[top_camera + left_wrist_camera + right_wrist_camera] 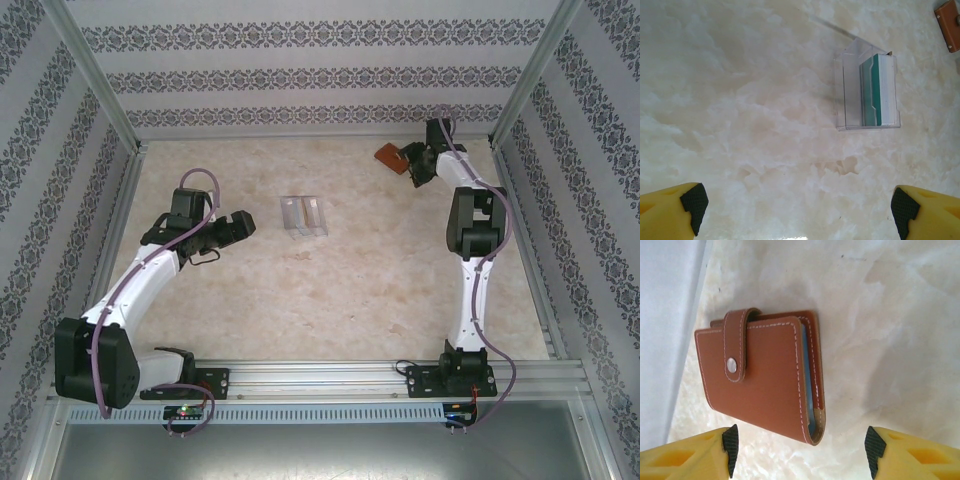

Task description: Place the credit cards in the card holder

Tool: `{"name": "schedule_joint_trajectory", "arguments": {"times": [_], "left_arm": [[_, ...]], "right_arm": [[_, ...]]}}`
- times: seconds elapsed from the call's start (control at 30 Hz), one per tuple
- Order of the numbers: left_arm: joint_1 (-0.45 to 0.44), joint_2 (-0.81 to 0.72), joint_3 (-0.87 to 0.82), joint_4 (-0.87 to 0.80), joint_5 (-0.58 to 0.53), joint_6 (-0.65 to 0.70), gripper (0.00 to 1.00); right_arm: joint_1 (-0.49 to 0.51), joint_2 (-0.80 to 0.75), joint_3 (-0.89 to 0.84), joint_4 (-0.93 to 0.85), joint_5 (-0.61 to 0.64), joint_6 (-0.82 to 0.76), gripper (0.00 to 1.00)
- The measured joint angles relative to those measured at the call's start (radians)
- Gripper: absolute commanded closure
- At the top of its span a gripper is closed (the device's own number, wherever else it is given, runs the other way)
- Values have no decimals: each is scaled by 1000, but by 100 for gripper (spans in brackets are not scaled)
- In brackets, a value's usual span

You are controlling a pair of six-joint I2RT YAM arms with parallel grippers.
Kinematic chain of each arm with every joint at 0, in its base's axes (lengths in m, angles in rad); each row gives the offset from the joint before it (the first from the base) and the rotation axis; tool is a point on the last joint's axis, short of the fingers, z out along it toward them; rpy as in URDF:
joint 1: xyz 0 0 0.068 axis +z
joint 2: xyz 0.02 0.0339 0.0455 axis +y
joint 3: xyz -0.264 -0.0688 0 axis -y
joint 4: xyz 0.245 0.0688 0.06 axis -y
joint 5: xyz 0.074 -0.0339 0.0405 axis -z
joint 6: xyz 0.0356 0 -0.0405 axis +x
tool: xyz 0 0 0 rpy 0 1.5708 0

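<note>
Your left end effector (799,207) was wide open and empty over bare counter (740,100). Ahead of it, credit cards (874,90) sat inside the clear case (850,85), mid-counter. Far right: card holder (765,375) lay closed, clasp snapped, beside the wall (665,315). Your right end effector (800,445) hung open above it, holding nothing.

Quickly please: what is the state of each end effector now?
Left end effector: open, holding nothing.
Right end effector: open, holding nothing; the wallet lies just ahead of it.
</note>
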Motion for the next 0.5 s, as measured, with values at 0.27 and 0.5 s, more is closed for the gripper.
{"name": "schedule_joint_trajectory", "arguments": {"times": [0.27, 0.5], "left_arm": [[0, 26, 0, 1, 4, 0, 4], [0, 46, 9, 1, 4, 0, 3]], "right_arm": [[3, 5, 0, 92, -16, 133, 47], [9, 32, 26, 135, -23, 182, 41]]}}
